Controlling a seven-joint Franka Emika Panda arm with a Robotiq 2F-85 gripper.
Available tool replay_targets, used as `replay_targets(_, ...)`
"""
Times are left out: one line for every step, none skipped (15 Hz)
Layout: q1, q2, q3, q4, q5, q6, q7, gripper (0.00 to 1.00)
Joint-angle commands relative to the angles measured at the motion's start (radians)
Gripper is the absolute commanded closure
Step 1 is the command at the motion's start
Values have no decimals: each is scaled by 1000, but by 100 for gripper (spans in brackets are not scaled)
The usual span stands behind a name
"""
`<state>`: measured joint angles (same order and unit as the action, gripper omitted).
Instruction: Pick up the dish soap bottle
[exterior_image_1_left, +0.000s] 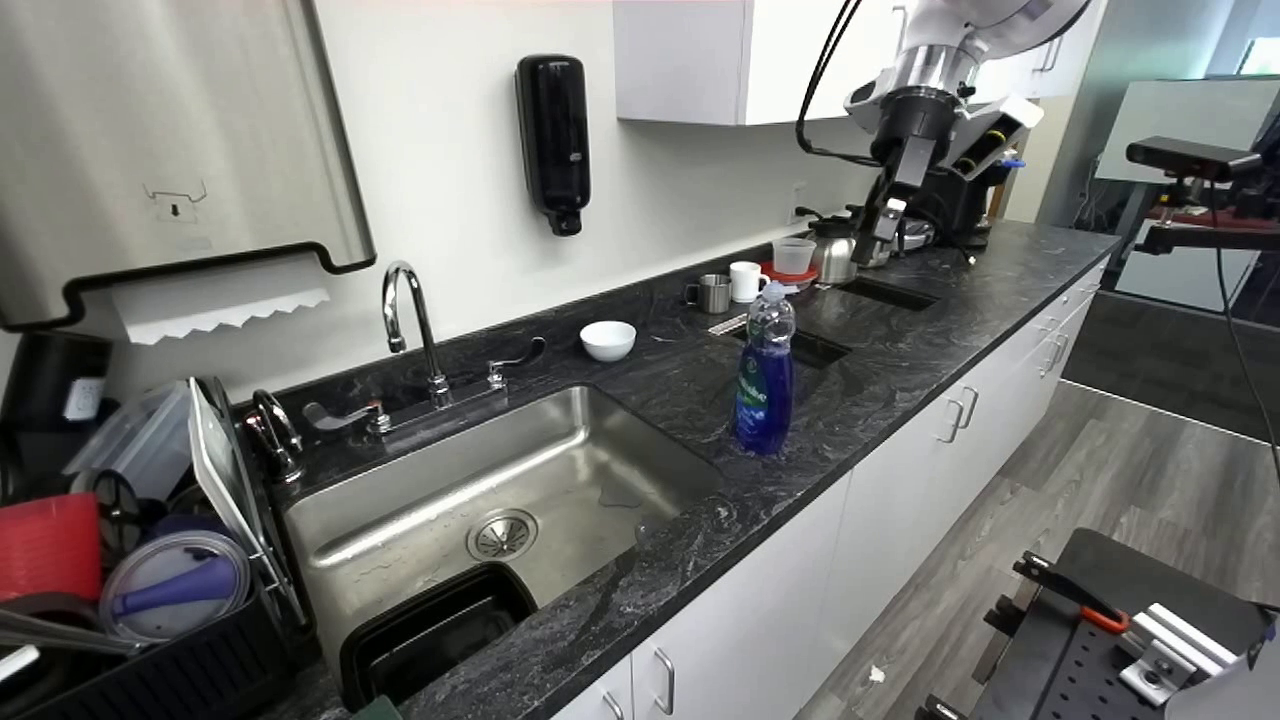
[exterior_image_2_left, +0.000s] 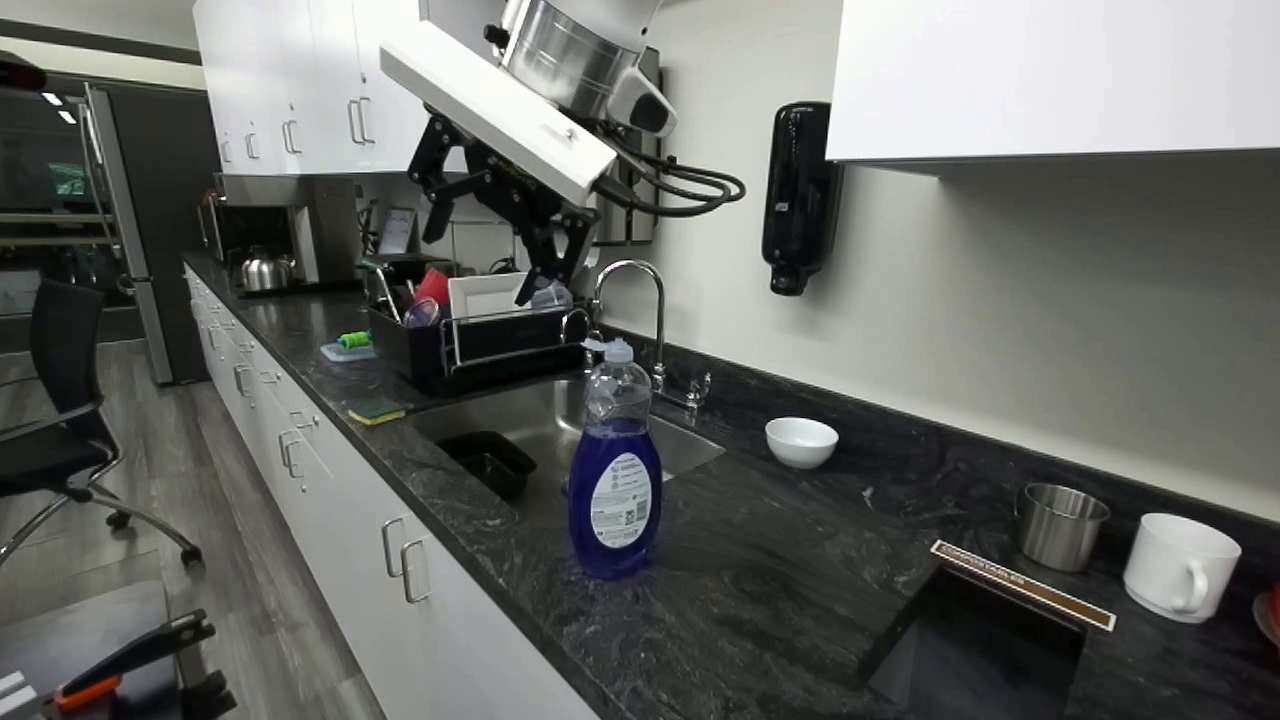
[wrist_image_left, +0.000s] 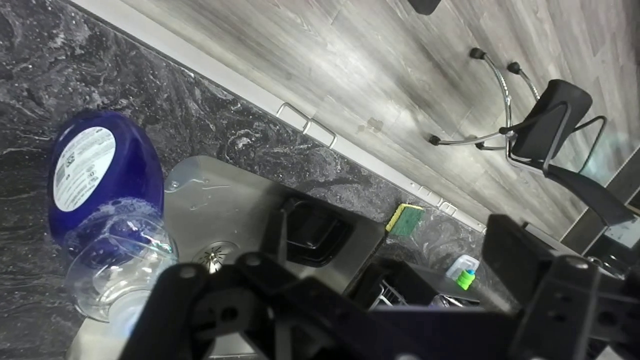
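The dish soap bottle (exterior_image_1_left: 765, 395) stands upright on the dark counter beside the sink. It holds blue liquid and has a clear upper part and a pale cap. It also shows in an exterior view (exterior_image_2_left: 617, 490) with its white back label facing that camera. In the wrist view the bottle (wrist_image_left: 112, 170) is at the left, outside the jaws, its cap partly hidden by a gripper link. My gripper (exterior_image_2_left: 482, 260) is open and empty, raised above the counter and apart from the bottle. Its spread fingers show in the wrist view (wrist_image_left: 390, 242) and the gripper also in an exterior view (exterior_image_1_left: 878, 225).
A steel sink (exterior_image_1_left: 600, 480) with a faucet (exterior_image_1_left: 415, 320) lies next to the bottle, with a dish rack (exterior_image_2_left: 500, 340) beyond. A white bowl (exterior_image_2_left: 801, 442), metal mug (exterior_image_2_left: 1062, 525) and white mug (exterior_image_2_left: 1180, 567) stand along the wall. Cabinets (exterior_image_1_left: 680, 60) hang above.
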<state>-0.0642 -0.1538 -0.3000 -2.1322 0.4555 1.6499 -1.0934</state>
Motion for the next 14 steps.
replay_targets(-45, 49, 1, 11, 28, 8, -133, 0)
replay_targets(-60, 78, -11, 22, 39, 4, -173, 0)
replay_targets(-77, 103, -19, 33, 50, 1, -205, 0)
replay_targets(-97, 134, -29, 44, 71, -2, -255, 0)
replay_targets(-117, 165, -36, 59, 96, -11, -308, 0)
replay_targets(-138, 193, -38, 71, 122, -10, -352, 0)
replay_targets(-159, 223, -38, 88, 151, -17, -395, 0)
replay_targets(-178, 249, -35, 105, 179, -23, -428, 0)
replay_targets(-195, 273, -29, 121, 205, -22, -461, 0)
replay_targets(-208, 296, -24, 137, 228, -26, -487, 0)
replay_targets(-218, 317, -18, 151, 252, -21, -514, 0)
replay_targets(-227, 336, -12, 166, 272, -24, -537, 0)
replay_targets(-234, 355, -7, 178, 290, -21, -562, 0)
replay_targets(-240, 372, -1, 192, 303, -24, -581, 0)
